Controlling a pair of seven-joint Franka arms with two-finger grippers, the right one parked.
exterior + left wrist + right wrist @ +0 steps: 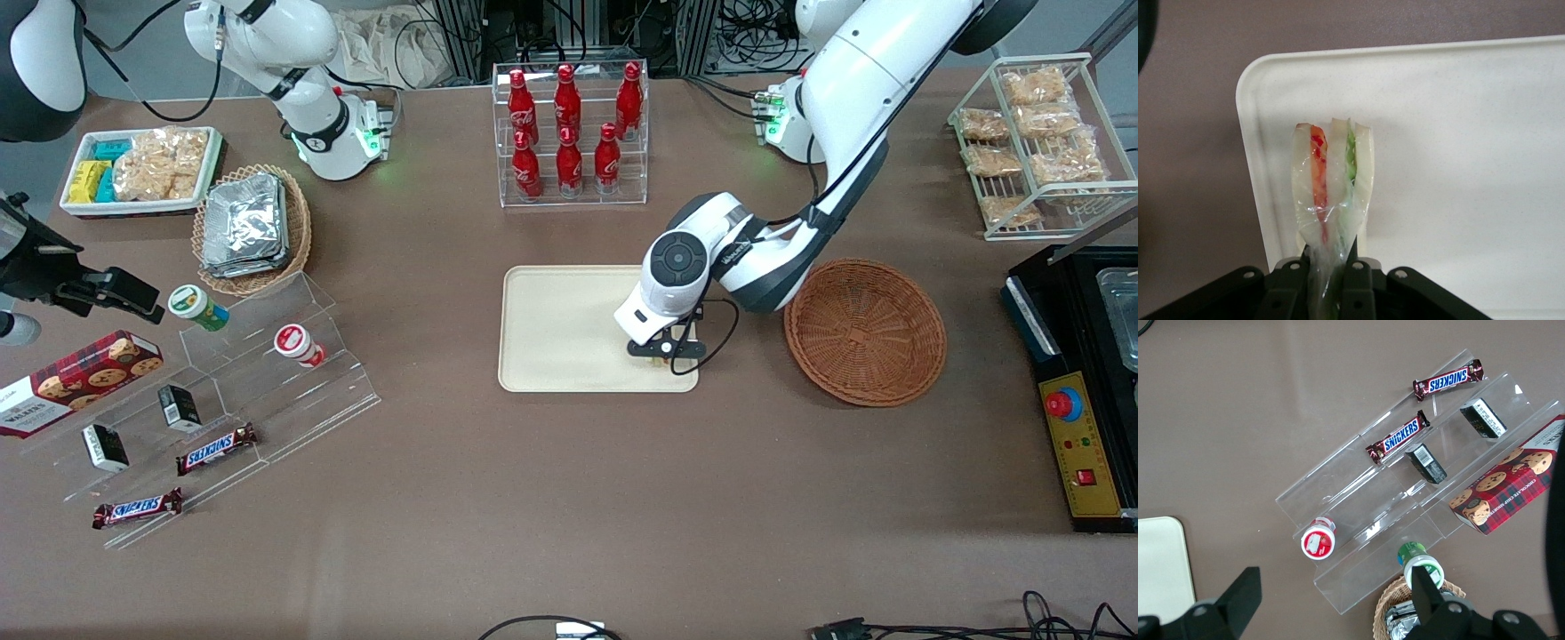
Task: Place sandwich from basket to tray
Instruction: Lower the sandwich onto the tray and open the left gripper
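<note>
The sandwich [1331, 180], a wrapped wedge of pale bread with red-orange and green filling stripes, is pinched at its narrow end by my left gripper [1329, 257], which is shut on it. It hangs over the cream tray [1458, 133], close to a rounded corner. In the front view the gripper [662, 356] stands over the tray [560, 329] at the corner nearest the camera, on the brown wicker basket's side. Only a sliver of sandwich [660, 361] shows under the hand there. The basket [864, 331] sits beside the tray and holds nothing.
A clear rack of red bottles [569, 133] stands farther from the camera than the tray. A wire rack of snack bags [1036, 142] and a black control box [1080, 391] sit at the working arm's end. A foil-pack basket [252, 227] and an acrylic snack stand [222, 391] lie toward the parked arm's end.
</note>
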